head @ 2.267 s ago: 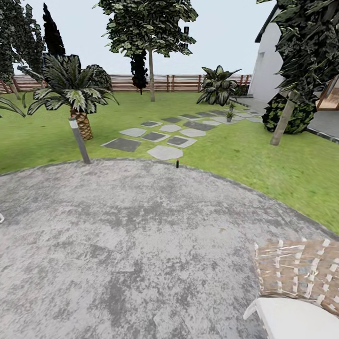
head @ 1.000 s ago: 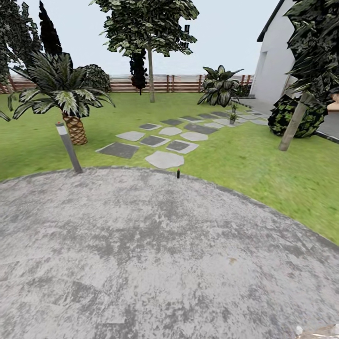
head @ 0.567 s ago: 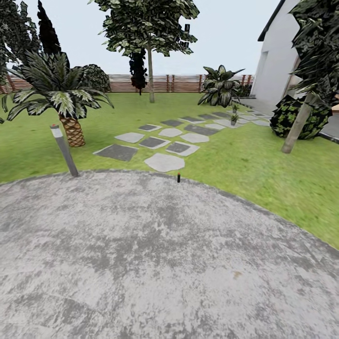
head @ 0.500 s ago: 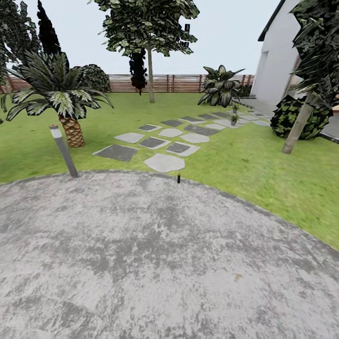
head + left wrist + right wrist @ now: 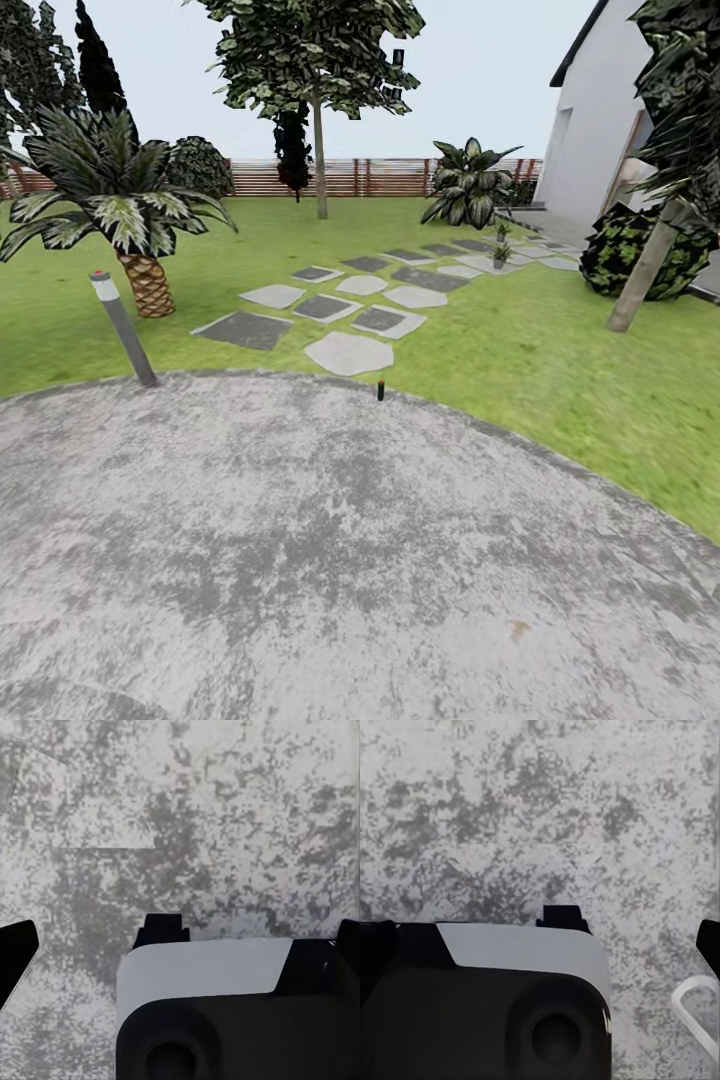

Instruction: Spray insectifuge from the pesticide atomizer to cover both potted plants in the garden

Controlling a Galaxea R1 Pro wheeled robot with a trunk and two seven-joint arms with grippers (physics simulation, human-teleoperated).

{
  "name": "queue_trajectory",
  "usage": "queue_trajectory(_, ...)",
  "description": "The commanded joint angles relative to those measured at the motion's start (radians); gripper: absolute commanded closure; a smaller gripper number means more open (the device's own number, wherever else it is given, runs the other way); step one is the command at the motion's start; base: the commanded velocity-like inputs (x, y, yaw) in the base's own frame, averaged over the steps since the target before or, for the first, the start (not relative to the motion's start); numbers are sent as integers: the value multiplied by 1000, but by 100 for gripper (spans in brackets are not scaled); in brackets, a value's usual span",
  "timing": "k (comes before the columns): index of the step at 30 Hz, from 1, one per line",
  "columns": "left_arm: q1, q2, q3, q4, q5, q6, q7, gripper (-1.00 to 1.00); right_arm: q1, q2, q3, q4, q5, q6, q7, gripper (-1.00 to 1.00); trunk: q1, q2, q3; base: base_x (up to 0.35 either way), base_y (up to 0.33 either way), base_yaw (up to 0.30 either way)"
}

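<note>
The garden (image 5: 560, 380) is a green lawn ahead of me, beyond the grey patio (image 5: 330, 560). A slim dark upright thing (image 5: 380, 390), seemingly the pesticide atomizer, stands at the patio's rim where it meets the grass; it is too small to make out detail. Far back on the stepping stones (image 5: 348, 352) stand two small potted plants (image 5: 500, 252), one just behind the other (image 5: 503, 231). In the wrist views my left gripper (image 5: 184, 941) and right gripper (image 5: 547, 934) hang open over bare patio, nothing between their fingers.
A grey bollard lamp (image 5: 122, 328) leans at the patio's left rim, with a striped palm (image 5: 110, 200) behind it. A tree trunk (image 5: 645, 270) and a round dark bush (image 5: 640, 250) stand at the right by a white house wall (image 5: 590, 140). A brown slatted fence (image 5: 370, 177) closes the back.
The whole view has shifted as the robot rolled forward over the patio: the woven-cushioned chair left the picture, and the lawn, lamp and dark upright thing sit lower and nearer.
</note>
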Motion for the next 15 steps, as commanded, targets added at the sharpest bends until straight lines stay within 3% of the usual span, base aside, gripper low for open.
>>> queue_trajectory(1,-1,0,1,1,0,-3,0,-100,-1,0,0,1,0,-3,1,-100,1,0,-1,341,0,0)
queue_trajectory(15,-1,0,0,1,-3,-4,-1,-100,-1,0,0,1,-1,-3,-1,-100,1,0,-1,341,0,0)
